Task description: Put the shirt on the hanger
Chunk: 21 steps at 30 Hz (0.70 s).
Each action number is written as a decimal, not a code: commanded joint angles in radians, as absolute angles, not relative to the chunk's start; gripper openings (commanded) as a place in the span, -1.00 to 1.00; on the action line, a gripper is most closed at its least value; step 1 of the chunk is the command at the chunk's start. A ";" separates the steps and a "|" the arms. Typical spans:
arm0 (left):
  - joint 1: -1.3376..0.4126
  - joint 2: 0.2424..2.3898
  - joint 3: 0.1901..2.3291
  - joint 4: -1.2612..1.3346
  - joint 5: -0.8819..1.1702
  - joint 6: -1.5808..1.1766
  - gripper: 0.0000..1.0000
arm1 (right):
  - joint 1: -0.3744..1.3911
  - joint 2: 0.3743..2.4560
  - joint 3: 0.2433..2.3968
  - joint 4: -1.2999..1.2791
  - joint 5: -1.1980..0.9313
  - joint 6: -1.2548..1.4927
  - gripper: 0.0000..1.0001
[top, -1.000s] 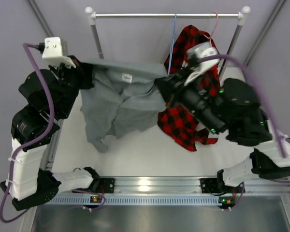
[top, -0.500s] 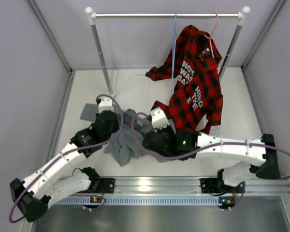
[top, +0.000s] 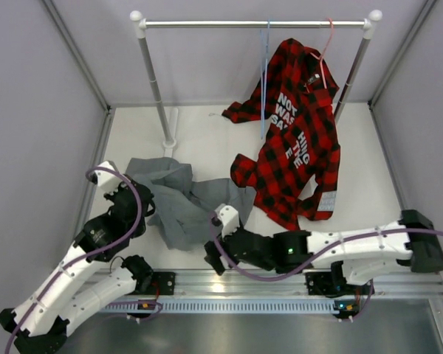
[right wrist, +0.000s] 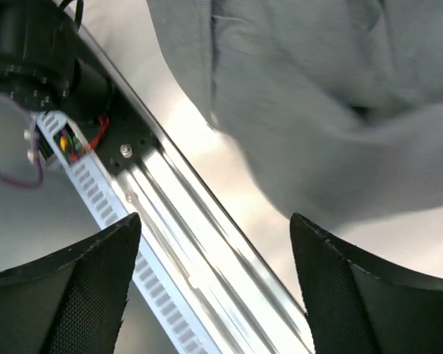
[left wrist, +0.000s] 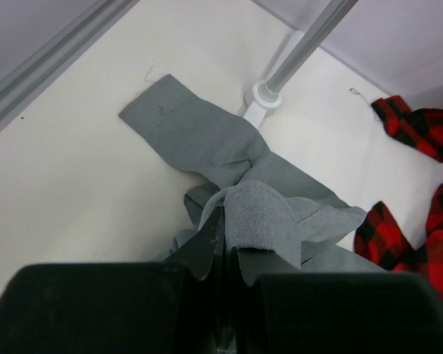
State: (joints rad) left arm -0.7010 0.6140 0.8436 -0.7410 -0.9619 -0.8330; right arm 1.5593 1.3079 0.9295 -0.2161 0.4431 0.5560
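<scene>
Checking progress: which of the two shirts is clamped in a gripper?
The plain grey shirt, crumpled on the table; the left gripper is shut on a fold of it. The red-and-black plaid shirt hangs from the rail, untouched.

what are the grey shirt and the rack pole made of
The grey shirt looks like soft, matte woven cloth, maybe cotton or a blend: it slumps in limp folds and creases. The rack pole looks like smooth, silvery metal tube, judging by the straight bright highlight along it.
</scene>
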 commanded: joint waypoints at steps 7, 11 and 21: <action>-0.698 0.630 0.885 -0.811 -0.960 -0.833 -1.00 | 1.340 0.882 0.847 -0.433 0.301 0.162 0.75; -0.699 0.650 0.905 -0.813 -0.925 -0.822 -1.00 | 1.223 0.971 0.818 -0.378 0.129 0.013 0.85; -0.698 0.681 0.945 -0.821 -0.876 -0.769 -1.00 | 1.164 1.304 0.982 -0.293 -0.196 -0.212 0.86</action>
State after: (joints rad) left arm -0.7010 0.6792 0.9001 -0.8169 -0.8875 -0.7967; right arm 1.1992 1.2793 0.8932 -0.3458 -0.0536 -0.1246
